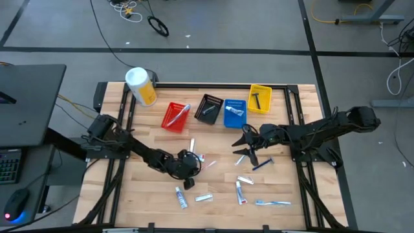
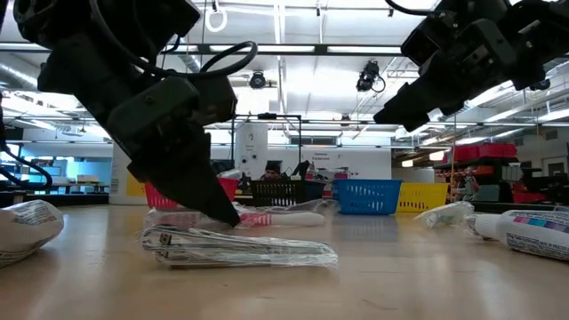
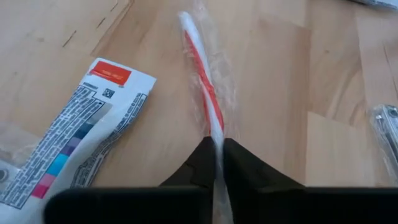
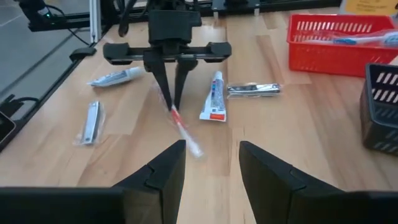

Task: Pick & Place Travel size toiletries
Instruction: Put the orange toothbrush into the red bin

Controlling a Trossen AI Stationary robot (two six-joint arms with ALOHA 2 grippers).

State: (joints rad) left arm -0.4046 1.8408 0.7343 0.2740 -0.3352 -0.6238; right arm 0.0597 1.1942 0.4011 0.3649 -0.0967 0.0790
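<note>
A slim red-and-white toothbrush (image 3: 202, 81) in clear wrap lies near the table's middle (image 1: 199, 157). My left gripper (image 3: 217, 155) is shut on it, low at the table (image 1: 191, 163). A printed white packet (image 3: 81, 137) lies just beside the toothbrush. My right gripper (image 4: 211, 165) is open and hovers above the table right of centre (image 1: 246, 144), facing my left gripper (image 4: 171, 87) and touching nothing. Other wrapped toiletries lie scattered on the wood: a white tube (image 4: 214, 96), a metal item (image 4: 252, 90), and a blue toothbrush (image 1: 262, 164). My left gripper pinches the toothbrush near one end (image 3: 216, 134) between its two fingers, which lie along its length. The fingers (image 4: 166, 81) point down at a slant. The toothbrush slopes away from them, and its free end (image 4: 195, 149) rests on the table.
Red (image 1: 174, 116), black (image 1: 209, 109), blue (image 1: 235, 113) and yellow (image 1: 259, 98) bins stand in a row at the far side. A yellow white-lidded canister (image 1: 140, 86) sits at the far left corner. More tubes (image 1: 204, 198) and a toothbrush (image 1: 272, 202) lie near the near edge.
</note>
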